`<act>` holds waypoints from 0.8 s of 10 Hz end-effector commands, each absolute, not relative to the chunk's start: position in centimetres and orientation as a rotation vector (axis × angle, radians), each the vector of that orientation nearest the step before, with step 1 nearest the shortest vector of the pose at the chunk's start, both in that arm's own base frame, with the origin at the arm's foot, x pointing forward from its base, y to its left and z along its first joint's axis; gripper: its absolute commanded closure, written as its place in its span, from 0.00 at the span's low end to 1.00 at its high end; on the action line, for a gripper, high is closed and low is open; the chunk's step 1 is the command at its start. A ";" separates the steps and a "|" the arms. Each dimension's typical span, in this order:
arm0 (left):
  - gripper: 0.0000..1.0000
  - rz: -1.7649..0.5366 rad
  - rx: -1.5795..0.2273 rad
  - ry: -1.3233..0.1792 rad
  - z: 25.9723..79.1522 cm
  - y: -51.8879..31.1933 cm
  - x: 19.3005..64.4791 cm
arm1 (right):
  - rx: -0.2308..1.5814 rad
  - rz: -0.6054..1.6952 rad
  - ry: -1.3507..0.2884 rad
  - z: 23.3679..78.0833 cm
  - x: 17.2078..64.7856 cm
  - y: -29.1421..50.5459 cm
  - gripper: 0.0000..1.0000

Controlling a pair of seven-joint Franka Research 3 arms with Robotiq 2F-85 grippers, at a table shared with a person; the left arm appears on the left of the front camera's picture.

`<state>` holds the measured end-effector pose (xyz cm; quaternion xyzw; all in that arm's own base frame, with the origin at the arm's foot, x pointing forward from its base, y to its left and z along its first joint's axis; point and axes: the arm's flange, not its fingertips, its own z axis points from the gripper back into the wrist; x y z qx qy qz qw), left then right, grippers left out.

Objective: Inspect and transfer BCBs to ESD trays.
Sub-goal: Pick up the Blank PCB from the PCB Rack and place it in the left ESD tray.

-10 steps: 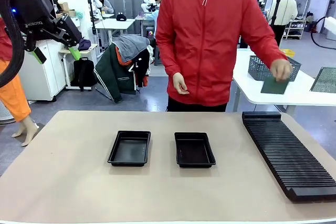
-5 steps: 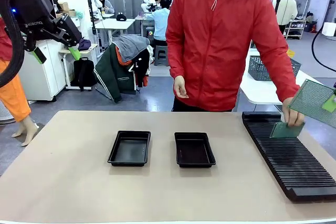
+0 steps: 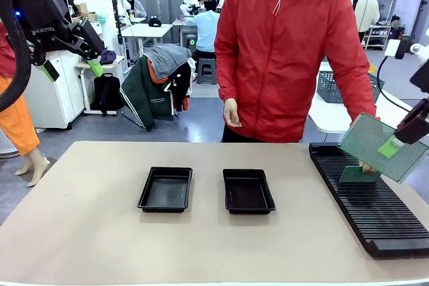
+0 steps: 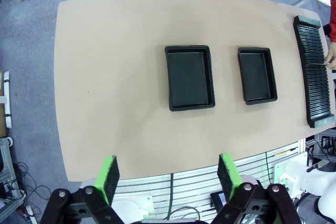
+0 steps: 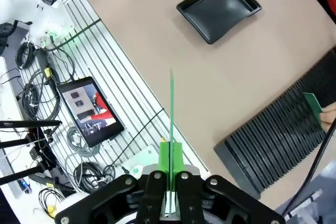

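Note:
Two empty black ESD trays (image 3: 165, 189) (image 3: 248, 191) lie side by side mid-table. My right gripper (image 3: 390, 146) comes in from the right edge, shut on the middle of a green BCB (image 3: 370, 144) held tilted above the ribbed rack (image 3: 375, 209). In the right wrist view that BCB (image 5: 171, 103) is edge-on between the closed pads. The person's hand (image 3: 366, 165) stands a second BCB (image 3: 358, 174) in a far slot of the rack. My left gripper (image 3: 71, 69) hangs high at the upper left, open and empty; its wrist view looks down on both trays (image 4: 189, 77) (image 4: 256, 75).
The person in a red jacket stands at the far edge, reaching over the rack (image 4: 314, 72). A grey mesh basket (image 3: 328, 88) sits on the white table behind. A tablet (image 5: 89, 111) and cables lie below the table's near edge.
The person brought a board from the back table down into the rack. My right gripper has come in leftward from the right edge with its board. The left arm has not moved.

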<state>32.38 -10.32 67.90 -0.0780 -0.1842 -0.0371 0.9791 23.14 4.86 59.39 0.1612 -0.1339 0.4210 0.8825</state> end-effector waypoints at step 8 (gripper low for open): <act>0.00 -0.068 -0.155 -0.371 67.8 -10.3 32.3 | 0.348 0.865 -0.288 59.4 22.2 5.4 0.97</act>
